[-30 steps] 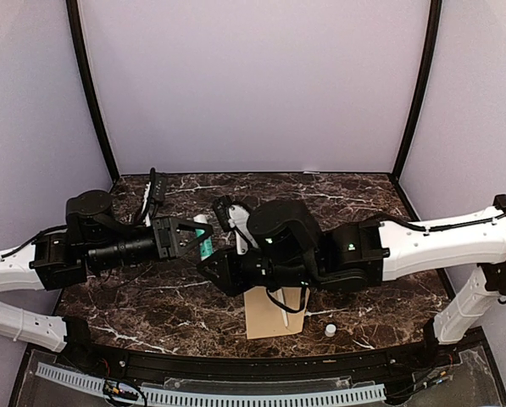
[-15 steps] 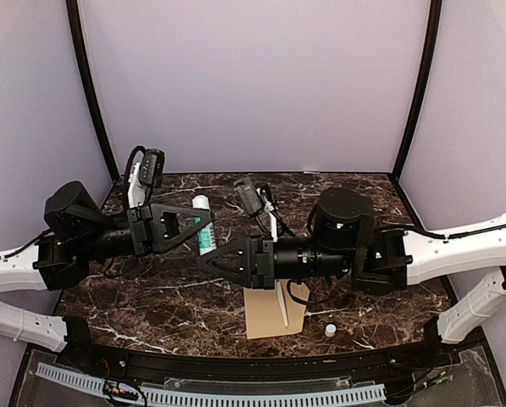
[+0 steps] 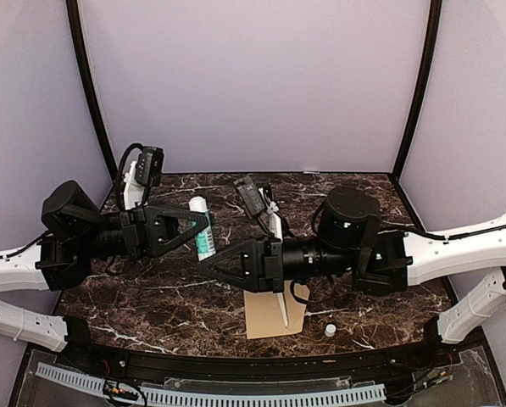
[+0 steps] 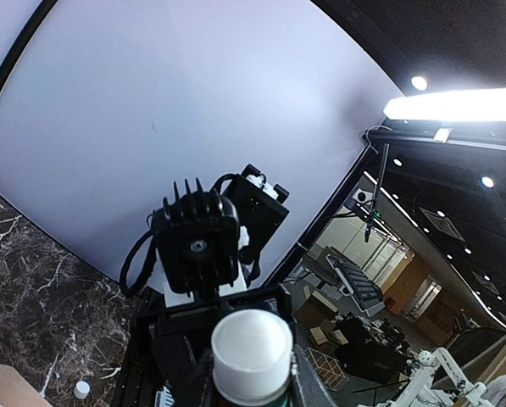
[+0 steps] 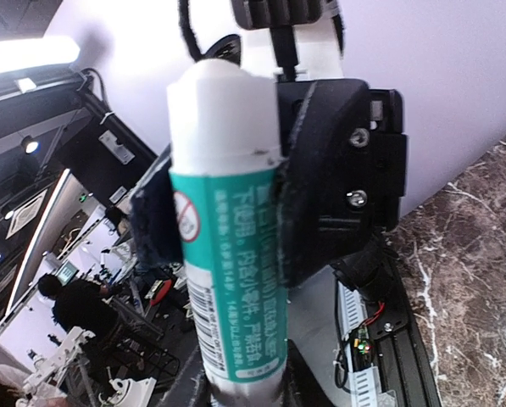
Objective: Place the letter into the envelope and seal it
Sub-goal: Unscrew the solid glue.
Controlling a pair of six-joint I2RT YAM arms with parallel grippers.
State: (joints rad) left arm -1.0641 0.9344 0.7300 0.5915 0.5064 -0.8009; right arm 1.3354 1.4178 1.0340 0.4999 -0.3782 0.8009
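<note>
A glue stick (image 3: 203, 234) with a teal label and white ends hangs above the table, gripped by my left gripper. My left gripper (image 3: 205, 221) is shut on its upper part, and its dark pads (image 5: 314, 195) wrap the tube (image 5: 227, 280). My right gripper (image 3: 207, 264) is opening at the lower end (image 5: 236, 386). In the left wrist view the tube's white end (image 4: 251, 346) fills the space between my fingers. The tan envelope (image 3: 265, 318) lies flat under the right arm with a thin white strip (image 3: 283, 307) along it. The letter is hidden.
A small white cap (image 3: 330, 329) lies on the marble table (image 3: 151, 297) right of the envelope; it shows again (image 4: 81, 389) beside the envelope's corner (image 4: 2, 386). Black frame posts (image 3: 91, 93) flank the back wall.
Both wrists have rolled over and the right gripper has risen. The glue stick has risen slightly toward the back; only the left gripper now grips it.
</note>
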